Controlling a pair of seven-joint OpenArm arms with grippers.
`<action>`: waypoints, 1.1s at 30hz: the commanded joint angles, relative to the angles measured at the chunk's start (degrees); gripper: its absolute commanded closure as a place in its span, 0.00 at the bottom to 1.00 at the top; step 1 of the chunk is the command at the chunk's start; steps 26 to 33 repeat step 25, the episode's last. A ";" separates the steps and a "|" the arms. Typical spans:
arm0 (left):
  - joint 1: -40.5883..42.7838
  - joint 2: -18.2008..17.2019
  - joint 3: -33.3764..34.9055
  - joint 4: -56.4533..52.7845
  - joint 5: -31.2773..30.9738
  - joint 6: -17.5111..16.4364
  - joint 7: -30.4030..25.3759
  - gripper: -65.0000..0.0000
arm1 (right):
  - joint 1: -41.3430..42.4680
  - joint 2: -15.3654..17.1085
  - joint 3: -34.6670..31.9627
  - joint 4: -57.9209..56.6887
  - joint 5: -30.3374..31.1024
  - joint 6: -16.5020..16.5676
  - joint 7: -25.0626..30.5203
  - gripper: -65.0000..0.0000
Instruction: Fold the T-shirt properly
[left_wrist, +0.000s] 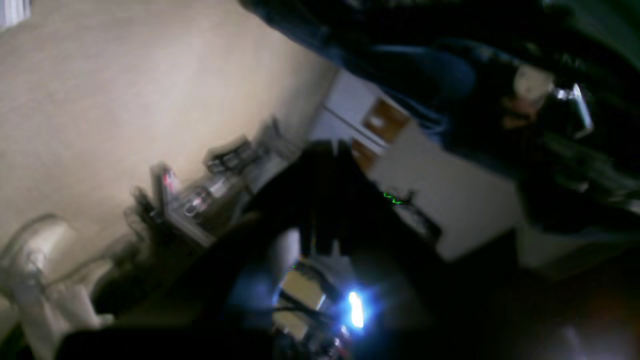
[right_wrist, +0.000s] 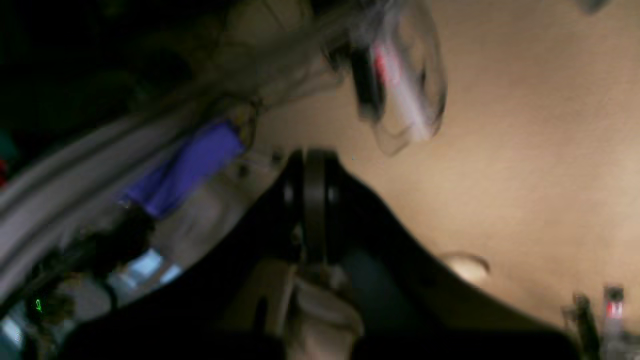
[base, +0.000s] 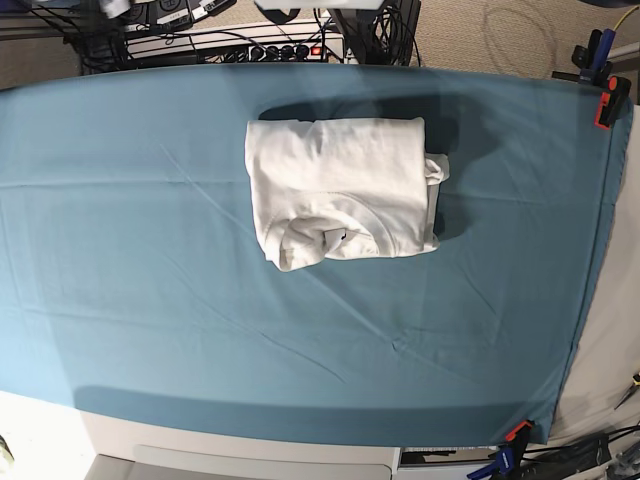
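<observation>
While both wrist views are blurred and aimed away from the table, we see the left gripper and the right gripper each as a dark silhouette with jaws clenched together, grasping nothing. We find the T-shirt in the base view, folded into a rough rectangle on the teal table cloth, nearer the far edge than the near edge, roughly midway between the side edges. No jaws appear in that view; the garment lies apart from both.
</observation>
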 joint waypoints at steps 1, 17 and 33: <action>-1.51 -0.17 1.53 -1.86 -0.88 -0.30 -0.79 1.00 | 1.51 1.51 -1.84 -3.41 -1.16 0.17 3.34 1.00; -20.00 17.27 11.26 -22.82 77.83 35.78 -72.02 1.00 | 27.10 -10.71 -30.27 -33.83 -49.64 -34.34 69.13 1.00; -21.88 21.24 11.26 -28.72 77.90 43.74 -77.31 1.00 | 29.38 -12.55 -30.12 -34.01 -45.00 -42.25 69.77 1.00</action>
